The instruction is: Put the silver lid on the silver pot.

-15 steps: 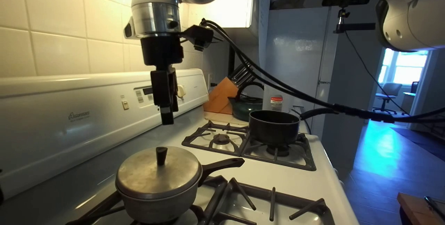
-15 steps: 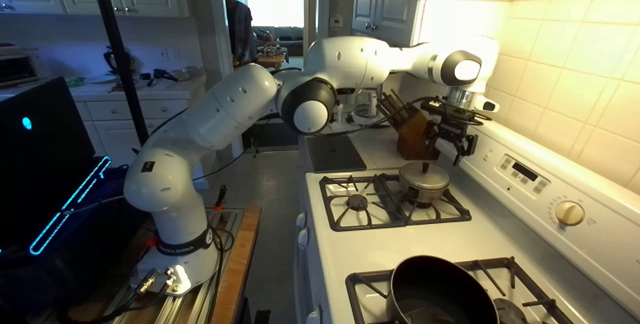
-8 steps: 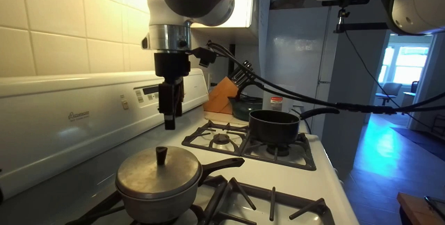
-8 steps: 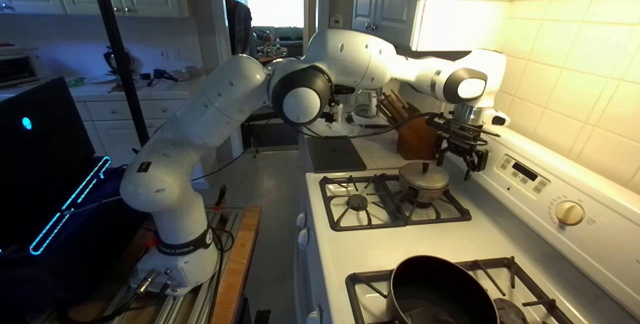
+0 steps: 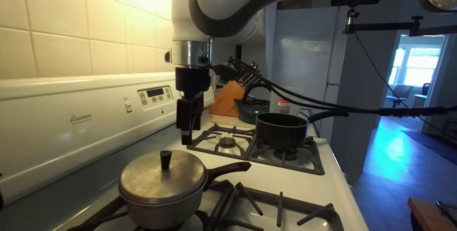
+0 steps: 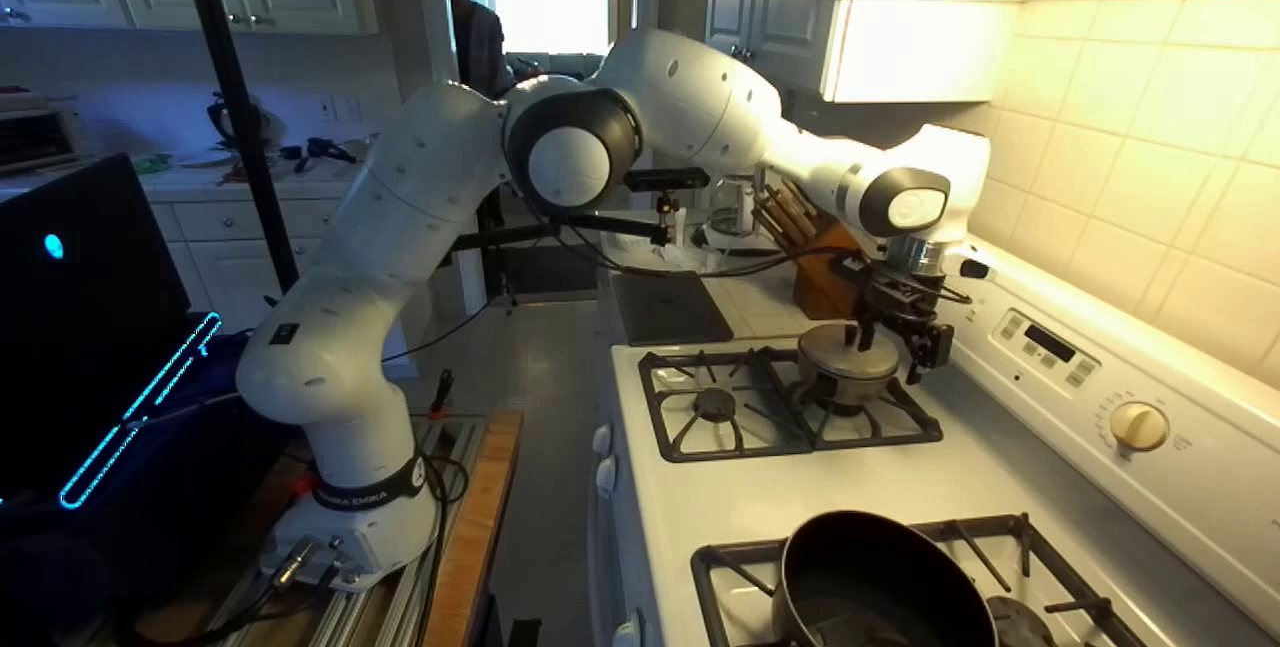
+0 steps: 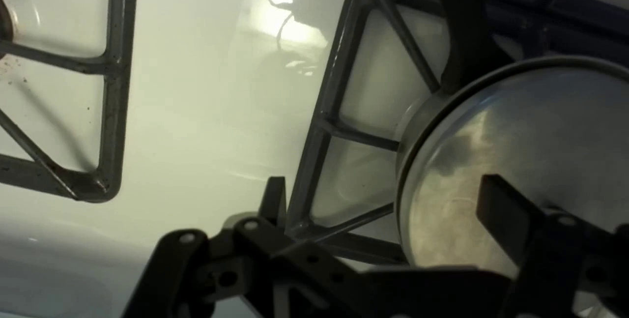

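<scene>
The silver lid [image 5: 157, 181] lies on the silver pot [image 5: 164, 213], knob up, covering its mouth; both also show in an exterior view, lid [image 6: 865, 359] and pot [image 6: 845, 389]. The pot stands on a burner grate, its dark handle [image 5: 228, 168] pointing out. My gripper [image 5: 190, 132] is open and empty, above and beside the lid, not touching it. In the wrist view the gripper [image 7: 385, 185] has one finger over the lid [image 7: 555, 126] and one over the grate edge. The knob is mostly hidden there behind the finger.
A black pot [image 5: 282, 131] stands on another burner, also in an exterior view [image 6: 880, 587]. The stove's back panel [image 5: 89, 124] rises behind the burners. A knife block [image 5: 226, 99] and a dark kettle [image 5: 255, 109] stand beyond the stove.
My arm has come down and, in an exterior view, moved away from the back panel, nearer the silver pot's height. The gripper stays open. The lid and pots have not moved.
</scene>
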`<act>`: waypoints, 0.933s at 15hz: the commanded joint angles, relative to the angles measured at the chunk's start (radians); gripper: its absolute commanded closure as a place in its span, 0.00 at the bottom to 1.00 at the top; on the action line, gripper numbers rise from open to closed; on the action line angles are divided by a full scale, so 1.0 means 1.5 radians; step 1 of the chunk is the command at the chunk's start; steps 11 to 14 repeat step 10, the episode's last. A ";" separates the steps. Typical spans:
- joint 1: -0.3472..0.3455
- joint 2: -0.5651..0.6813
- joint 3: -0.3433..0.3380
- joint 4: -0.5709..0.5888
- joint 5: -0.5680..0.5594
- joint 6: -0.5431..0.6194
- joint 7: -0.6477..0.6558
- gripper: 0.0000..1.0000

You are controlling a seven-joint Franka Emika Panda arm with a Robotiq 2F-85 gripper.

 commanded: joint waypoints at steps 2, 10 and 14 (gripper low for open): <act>-0.023 -0.125 0.012 -0.187 0.068 0.061 0.075 0.00; -0.027 -0.143 0.005 -0.216 0.082 0.061 0.086 0.00; -0.027 -0.143 0.005 -0.216 0.082 0.061 0.086 0.00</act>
